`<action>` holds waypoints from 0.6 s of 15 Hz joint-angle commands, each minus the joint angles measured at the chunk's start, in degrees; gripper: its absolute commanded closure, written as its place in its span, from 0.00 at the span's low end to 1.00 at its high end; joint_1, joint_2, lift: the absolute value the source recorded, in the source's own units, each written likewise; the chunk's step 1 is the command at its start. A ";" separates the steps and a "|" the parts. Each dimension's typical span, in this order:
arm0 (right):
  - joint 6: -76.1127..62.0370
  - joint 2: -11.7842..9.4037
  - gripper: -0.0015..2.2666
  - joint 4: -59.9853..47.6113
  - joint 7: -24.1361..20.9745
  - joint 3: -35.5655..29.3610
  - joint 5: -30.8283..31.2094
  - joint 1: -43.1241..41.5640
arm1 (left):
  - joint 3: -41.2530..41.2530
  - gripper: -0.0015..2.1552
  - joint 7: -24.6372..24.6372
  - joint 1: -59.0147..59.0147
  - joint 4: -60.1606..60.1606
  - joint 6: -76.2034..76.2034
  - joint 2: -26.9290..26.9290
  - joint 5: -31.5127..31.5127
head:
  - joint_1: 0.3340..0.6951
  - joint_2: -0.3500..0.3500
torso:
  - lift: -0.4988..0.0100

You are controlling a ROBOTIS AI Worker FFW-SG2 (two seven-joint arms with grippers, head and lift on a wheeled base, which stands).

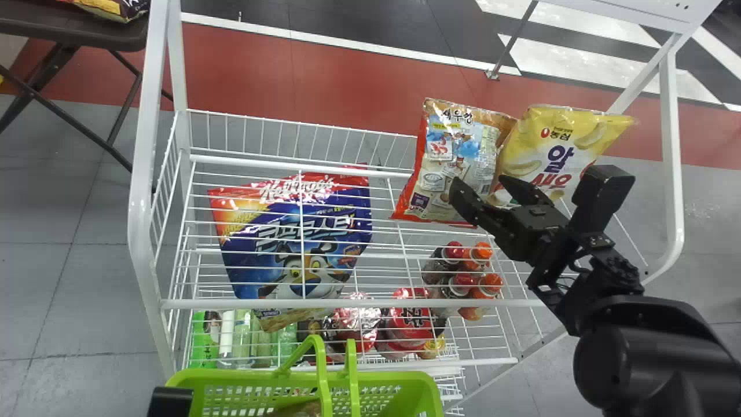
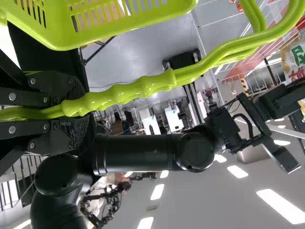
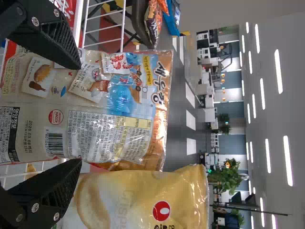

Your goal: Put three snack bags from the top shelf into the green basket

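Right gripper [image 1: 479, 180] has its fingers spread beside at least two shiny, crinkly snack bags [image 1: 451, 150], one big blue bag [image 1: 255, 246] along the wire shelf [image 1: 202, 303], left gripper [image 1: 169, 401] clenched on the green basket's [image 1: 429, 394] wavy plastic handle [image 2: 119, 97]

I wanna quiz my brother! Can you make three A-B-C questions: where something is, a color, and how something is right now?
1. Where's the shiny yellow snack bag?
A) floor
B) white wire top shelf
C) ceiling

2. What color is the slotted plastic basket?
A) red
B) blue
C) green

3. How is the black right gripper?
A) open
B) shut
C) squeezing a bottle

1 B: it stands there, beside another snack bag.
2 C: its rim and handles are bright green.
3 A: its two fingers are wide apart.
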 commanded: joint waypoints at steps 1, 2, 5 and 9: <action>1.15 -1.13 0.15 0.71 0.47 1.05 0.19 -0.76 | -0.08 0.99 0.14 -0.28 0.27 0.16 0.13 0.12 | 1.00 0.00 | 0.88; 3.08 -1.84 0.15 1.41 1.08 1.40 0.01 -1.90 | -0.17 0.99 0.23 -0.46 0.27 0.16 0.13 0.04 | 1.00 0.00 | 0.88; 6.60 -2.54 0.45 2.20 3.63 1.92 -0.25 -4.01 | -0.52 0.99 0.58 -0.63 0.18 0.16 0.04 -0.05 | 1.00 0.00 | 0.88; 5.19 -2.80 0.99 3.87 4.33 2.28 -1.30 -4.98 | -0.52 0.99 0.67 -0.02 -0.34 -0.02 0.13 -0.32 | 1.00 0.00 | 0.88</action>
